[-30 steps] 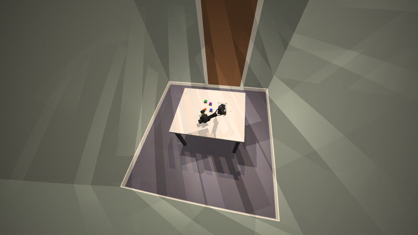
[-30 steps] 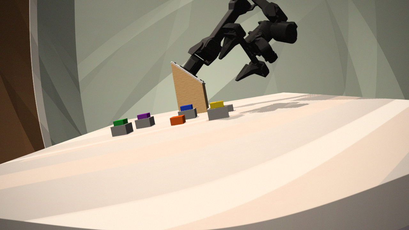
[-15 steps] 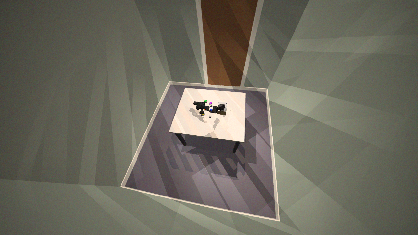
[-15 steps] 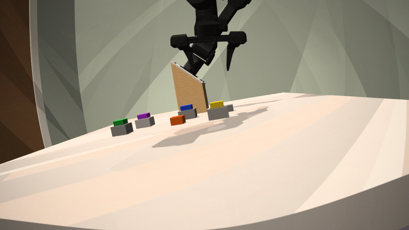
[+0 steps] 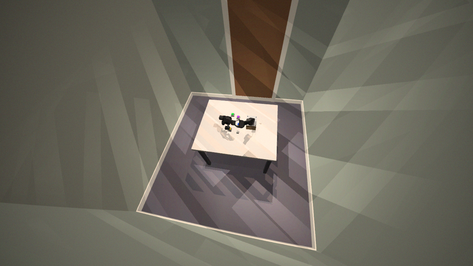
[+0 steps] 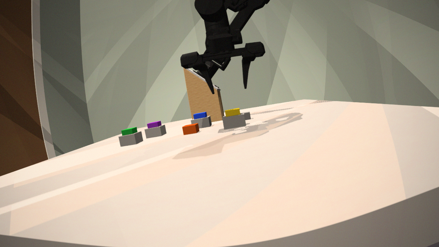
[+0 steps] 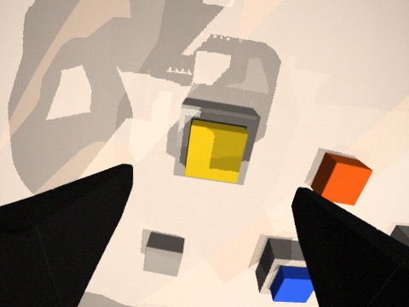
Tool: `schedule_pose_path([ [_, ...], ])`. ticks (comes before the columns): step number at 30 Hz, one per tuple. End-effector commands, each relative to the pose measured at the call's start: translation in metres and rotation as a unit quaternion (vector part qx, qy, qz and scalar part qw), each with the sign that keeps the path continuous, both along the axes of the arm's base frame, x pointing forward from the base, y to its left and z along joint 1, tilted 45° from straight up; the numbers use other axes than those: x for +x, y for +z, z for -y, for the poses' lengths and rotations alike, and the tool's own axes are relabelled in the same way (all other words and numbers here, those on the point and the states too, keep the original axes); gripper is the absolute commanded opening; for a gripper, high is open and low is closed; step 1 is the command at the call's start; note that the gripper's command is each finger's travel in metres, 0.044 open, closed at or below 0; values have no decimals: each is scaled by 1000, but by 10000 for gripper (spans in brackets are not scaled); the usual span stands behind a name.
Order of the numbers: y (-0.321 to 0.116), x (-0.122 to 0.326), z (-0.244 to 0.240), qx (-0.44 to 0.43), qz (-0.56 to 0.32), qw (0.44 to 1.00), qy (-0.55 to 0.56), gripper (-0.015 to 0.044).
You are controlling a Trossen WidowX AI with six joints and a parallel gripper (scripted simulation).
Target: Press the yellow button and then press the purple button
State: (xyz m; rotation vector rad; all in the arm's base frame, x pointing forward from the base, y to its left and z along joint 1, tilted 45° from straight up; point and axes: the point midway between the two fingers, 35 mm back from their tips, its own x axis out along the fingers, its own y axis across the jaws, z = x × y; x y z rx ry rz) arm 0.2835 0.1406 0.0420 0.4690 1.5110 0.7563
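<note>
Table [image 6: 276, 184] under streaked light

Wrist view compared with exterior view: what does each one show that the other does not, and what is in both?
Only the wrist view looks straight down onto the yellow button, centred ahead of the gap between the two black fingers, and it shows the small grey block whole.

Only the exterior view shows the green button, the purple button, and the air gap between the open gripper and the button tops.

Both show the yellow button, the blue button, the orange block and the table.
</note>
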Motion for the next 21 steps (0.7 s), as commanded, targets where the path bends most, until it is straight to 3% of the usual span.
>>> schedule_pose_path([
  [1,-12,-5,-9,3,-8,1000,-5,164],
  [7,-12,-5,-9,3,-8,1000,-5,20],
  [21,-17,-6,-14,2,-8,1000,-5,20],
])
